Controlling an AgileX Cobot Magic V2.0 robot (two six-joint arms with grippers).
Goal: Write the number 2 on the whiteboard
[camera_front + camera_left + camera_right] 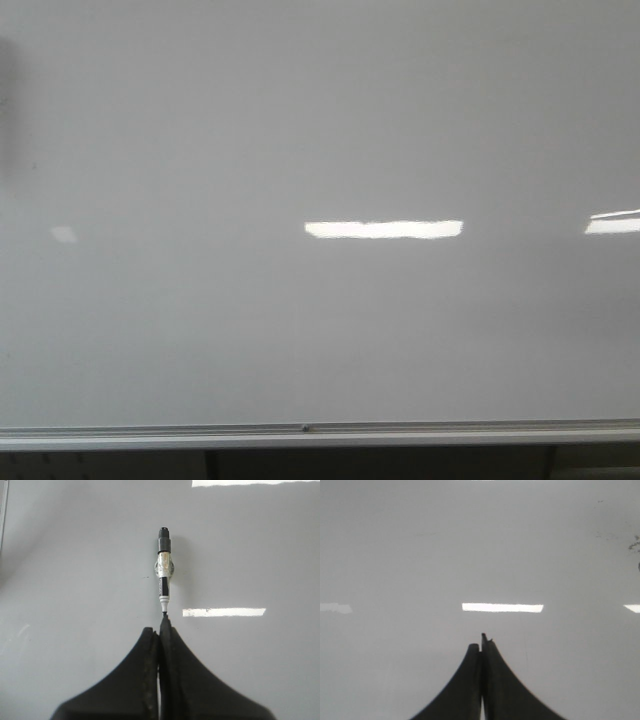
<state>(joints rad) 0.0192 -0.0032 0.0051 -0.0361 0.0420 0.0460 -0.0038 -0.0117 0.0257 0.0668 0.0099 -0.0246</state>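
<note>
Front view: the whiteboard (320, 130) fills the frame, glossy grey-white, with its silver rail along the bottom edge. No digit shows on it; only bright light reflections at mid-height and a dark smudge at the far left edge. Neither arm is in this frame. The number 2 is not yet written anywhere visible, so the task looks to be at its start.

Left wrist view: the left gripper (160, 630) has its two dark fingers pressed together, with no gap showing between them. Just beyond their tips a marker (163, 565) stands out against the board in the upper middle of the frame, dark cap end away from the fingers, thin end toward them. Whether the fingers actually pinch that thin end or the marker is fixed to the board by the pale lump at its middle cannot be told. To do this step well, the grip on the marker must be firm and straight before any stroke begins, and the tip should meet the board lightly and squarely.

Right wrist view: the right gripper (481, 642) is clenched too, holding nothing that can be made out, aimed flat at bare board. Faint dark specks sit in the upper right corner.
</note>
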